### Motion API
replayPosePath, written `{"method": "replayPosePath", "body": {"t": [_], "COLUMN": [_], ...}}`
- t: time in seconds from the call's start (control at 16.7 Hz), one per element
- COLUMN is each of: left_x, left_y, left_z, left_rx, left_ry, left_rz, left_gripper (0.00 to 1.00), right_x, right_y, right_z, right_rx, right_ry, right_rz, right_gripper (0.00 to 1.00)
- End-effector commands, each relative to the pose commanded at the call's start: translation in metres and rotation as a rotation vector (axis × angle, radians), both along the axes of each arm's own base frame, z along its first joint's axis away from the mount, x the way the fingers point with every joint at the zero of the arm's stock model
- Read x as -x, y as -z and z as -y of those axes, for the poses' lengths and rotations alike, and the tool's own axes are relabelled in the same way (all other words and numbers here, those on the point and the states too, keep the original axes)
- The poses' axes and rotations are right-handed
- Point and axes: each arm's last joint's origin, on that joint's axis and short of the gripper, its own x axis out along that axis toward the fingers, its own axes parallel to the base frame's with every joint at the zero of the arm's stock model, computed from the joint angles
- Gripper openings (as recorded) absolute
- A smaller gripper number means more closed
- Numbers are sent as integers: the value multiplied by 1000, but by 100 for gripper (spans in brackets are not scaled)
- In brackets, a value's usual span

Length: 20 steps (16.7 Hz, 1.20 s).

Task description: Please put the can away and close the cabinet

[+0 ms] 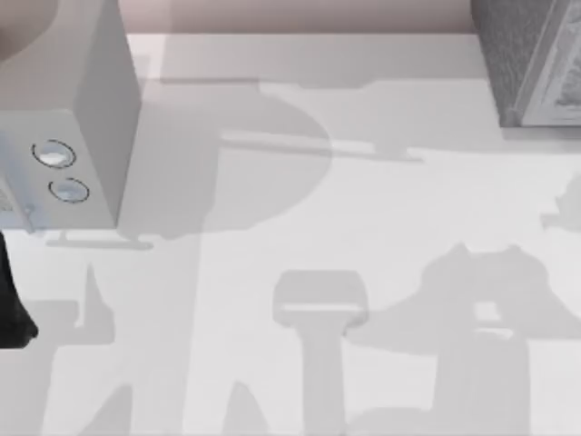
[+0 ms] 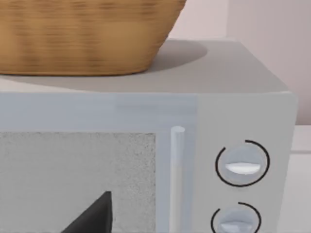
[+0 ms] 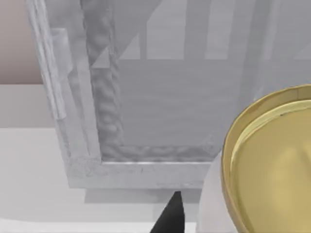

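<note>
Gold-rimmed can [image 3: 272, 165], seemingly held, faces closed grey cabinet [image 3: 160, 111]; no writing legible

The microwave [image 1: 77, 118] is cut by the left edge of the top view, so only its right part with two knobs [image 1: 60, 171] shows. The cabinet [image 1: 536, 59] is cut by the top right corner. In the left wrist view the basket [image 2: 82, 36] loses its upper part at the edge. In the right wrist view the can [image 3: 272, 165] is cut at the right edge, and a dark fingertip [image 3: 170, 216] is cut at the bottom.
</note>
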Motion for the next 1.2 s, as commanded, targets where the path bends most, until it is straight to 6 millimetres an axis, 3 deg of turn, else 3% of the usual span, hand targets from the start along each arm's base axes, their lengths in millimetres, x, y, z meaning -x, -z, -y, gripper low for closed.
{"method": "replayPosePath", "body": {"t": [0.36,0.72,0.96,1.2], "left_x": [0,0,0,0], "left_y": [0,0,0,0], "left_z": [0,0,0,0], "left_rx": [0,0,0,0], "left_ry": [0,0,0,0], "left_rz": [0,0,0,0], "left_gripper": [100,100,100,100], "right_x": [54,115,133,138], "right_y": [-8,14,34,42], "right_z": [-22,-36,-39,-40], "right_rx": [10,8,2,-1], "right_ry": [-30,-25,-13,-9], "right_rz": [72,178,242,270], "right_gripper": [0,0,0,0]}}
